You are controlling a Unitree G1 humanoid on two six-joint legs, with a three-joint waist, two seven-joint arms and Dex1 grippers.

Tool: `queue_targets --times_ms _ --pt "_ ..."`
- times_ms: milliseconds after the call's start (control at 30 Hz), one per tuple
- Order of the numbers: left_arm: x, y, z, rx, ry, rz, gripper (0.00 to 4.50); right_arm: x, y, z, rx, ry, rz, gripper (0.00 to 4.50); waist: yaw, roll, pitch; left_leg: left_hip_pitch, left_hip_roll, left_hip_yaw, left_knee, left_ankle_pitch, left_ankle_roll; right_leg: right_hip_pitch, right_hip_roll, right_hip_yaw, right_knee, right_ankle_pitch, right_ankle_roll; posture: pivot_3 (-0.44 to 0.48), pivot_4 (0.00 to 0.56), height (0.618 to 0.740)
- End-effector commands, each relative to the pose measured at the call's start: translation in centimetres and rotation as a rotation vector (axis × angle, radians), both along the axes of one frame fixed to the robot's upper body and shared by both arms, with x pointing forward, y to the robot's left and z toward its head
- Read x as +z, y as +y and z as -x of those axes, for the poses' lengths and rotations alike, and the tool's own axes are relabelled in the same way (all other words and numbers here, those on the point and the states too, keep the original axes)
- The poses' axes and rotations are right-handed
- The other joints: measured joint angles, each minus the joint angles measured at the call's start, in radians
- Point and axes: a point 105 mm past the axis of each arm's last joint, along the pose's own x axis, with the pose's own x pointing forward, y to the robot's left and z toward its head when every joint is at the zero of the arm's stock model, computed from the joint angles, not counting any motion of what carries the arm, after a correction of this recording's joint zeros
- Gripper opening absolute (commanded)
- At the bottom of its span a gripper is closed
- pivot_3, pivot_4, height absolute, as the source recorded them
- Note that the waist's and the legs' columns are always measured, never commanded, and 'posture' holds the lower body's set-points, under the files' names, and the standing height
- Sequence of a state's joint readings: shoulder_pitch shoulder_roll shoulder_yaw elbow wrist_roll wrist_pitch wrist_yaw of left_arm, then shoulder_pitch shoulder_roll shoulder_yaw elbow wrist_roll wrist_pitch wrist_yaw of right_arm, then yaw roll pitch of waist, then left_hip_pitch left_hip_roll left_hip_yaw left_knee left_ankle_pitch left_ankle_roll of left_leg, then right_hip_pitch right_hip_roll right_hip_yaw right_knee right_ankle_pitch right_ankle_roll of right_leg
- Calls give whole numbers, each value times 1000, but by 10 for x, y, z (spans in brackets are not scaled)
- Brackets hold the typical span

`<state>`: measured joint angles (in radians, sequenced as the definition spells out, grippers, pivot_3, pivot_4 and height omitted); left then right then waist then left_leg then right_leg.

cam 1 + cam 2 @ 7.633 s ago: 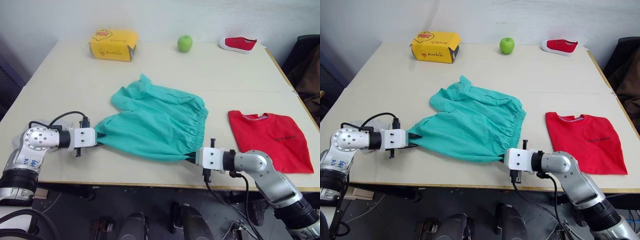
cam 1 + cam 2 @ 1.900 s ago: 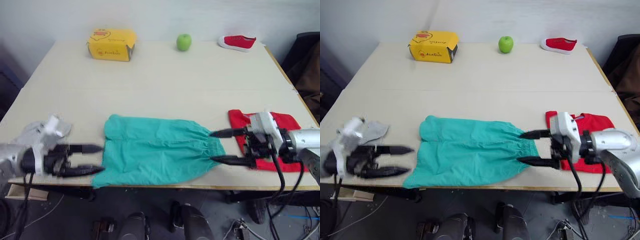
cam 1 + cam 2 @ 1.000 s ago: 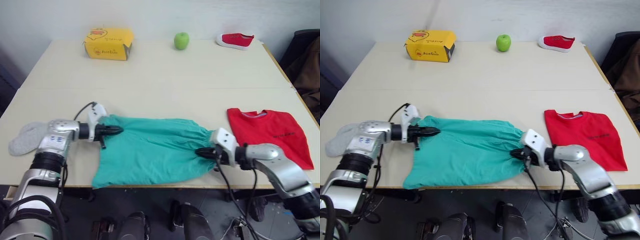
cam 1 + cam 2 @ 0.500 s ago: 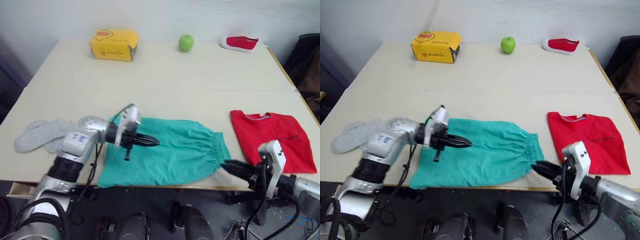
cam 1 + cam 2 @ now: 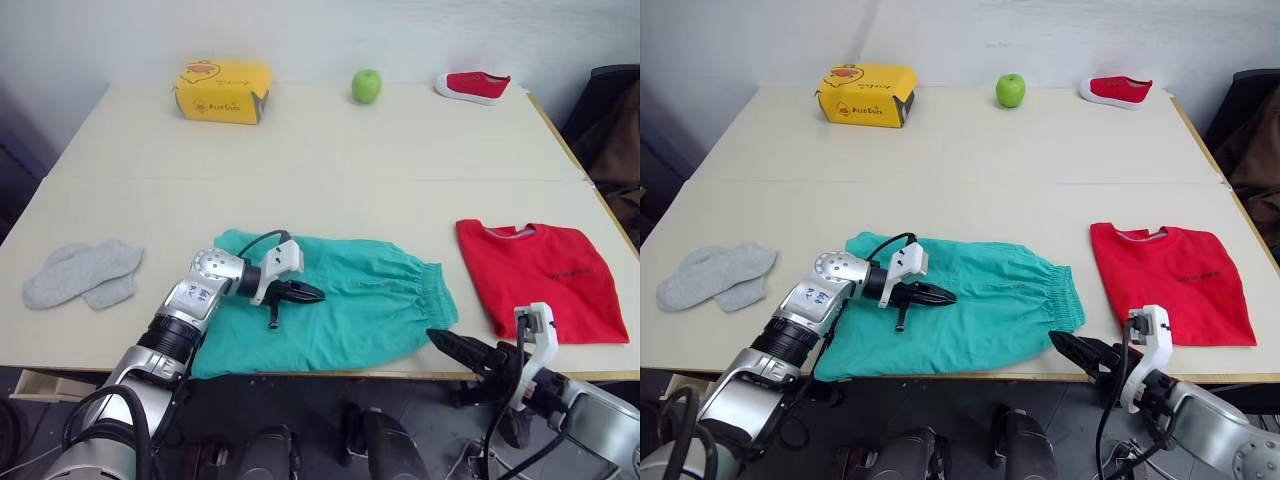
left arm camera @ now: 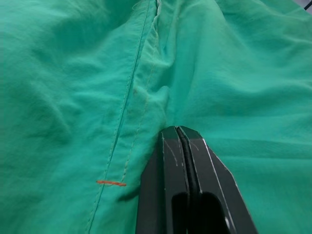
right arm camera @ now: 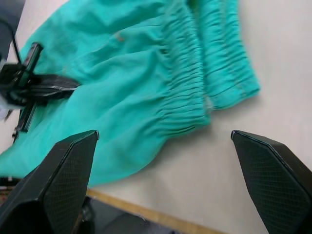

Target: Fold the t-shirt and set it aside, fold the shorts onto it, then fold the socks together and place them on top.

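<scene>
Your shorts (image 5: 350,300) lie flat along the near edge of the table (image 5: 330,160), waistband to the right; your left gripper (image 5: 305,294) sits on their middle with fingers pressed together, nothing pinched between them; your right gripper (image 5: 450,345) reaches in over the near edge by the waistband, spread wide and empty; the t-shirt (image 5: 540,278) lies folded at the right, the socks (image 5: 82,273) at the left.

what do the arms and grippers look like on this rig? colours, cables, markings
Both arms are silver-grey metal with black ribbed joint sections and white wrist blocks. The left gripper and right gripper each have two tapered black fingers; the right's pads are cross-hatched. Black cables loop over each wrist. The left forearm carries small blue markings, too small to read.
</scene>
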<state>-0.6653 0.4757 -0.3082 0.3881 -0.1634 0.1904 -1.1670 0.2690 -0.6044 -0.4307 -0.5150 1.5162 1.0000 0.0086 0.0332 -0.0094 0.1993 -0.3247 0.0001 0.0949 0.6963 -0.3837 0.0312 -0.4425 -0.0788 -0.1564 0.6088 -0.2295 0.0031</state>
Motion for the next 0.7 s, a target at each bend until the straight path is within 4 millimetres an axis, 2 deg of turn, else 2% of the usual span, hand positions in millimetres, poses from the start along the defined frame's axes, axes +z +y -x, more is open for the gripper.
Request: queue_targets --times_ms 33,167,233,333,500,667,700 --pt "-1 7 -2 55 -7 -11 0 -8 9 -8 0 35 -60 4474 -5 0 0 0 0 0 0 0 0 0 0 0 0 0 0 0 150 740" --pt "23 14 0 87 -7 51 0 -10 18 -25 2 33 -88 4474 -17 -3 -1 0 0 0 0 0 0 0 0 0 0 -1 2 0 150 740" --pt "29 22 7 86 -4 42 0 -7 21 -32 -1 19 -111 4474 -20 -3 -1 0 2 0 0 0 -1 0 1 0 0 -2 3 0 150 740" --pt "21 33 16 93 -6 -13 0 2 22 -42 -6 -20 -144 3869 -22 -2 -1 0 2 1 -2 0 -1 -1 1 0 1 -1 1 0 150 740" --pt "1 35 14 146 -13 -59 0 24 26 -50 39 -121 -144 2072 -6 0 0 1 1 1 -2 0 -1 -4 1 0 0 -2 0 0 150 740" --pt "-10 33 4 194 -32 -74 0 64 42 -53 181 -296 -135 245 -5 0 0 1 0 0 -2 -1 1 -3 0 0 -2 -1 1 0 150 740" --pt "-11 32 4 195 -33 -75 0 75 49 -52 240 -345 -126 12 -6 0 0 1 0 0 -2 -1 2 -3 0 0 -2 -1 1 0 150 740"
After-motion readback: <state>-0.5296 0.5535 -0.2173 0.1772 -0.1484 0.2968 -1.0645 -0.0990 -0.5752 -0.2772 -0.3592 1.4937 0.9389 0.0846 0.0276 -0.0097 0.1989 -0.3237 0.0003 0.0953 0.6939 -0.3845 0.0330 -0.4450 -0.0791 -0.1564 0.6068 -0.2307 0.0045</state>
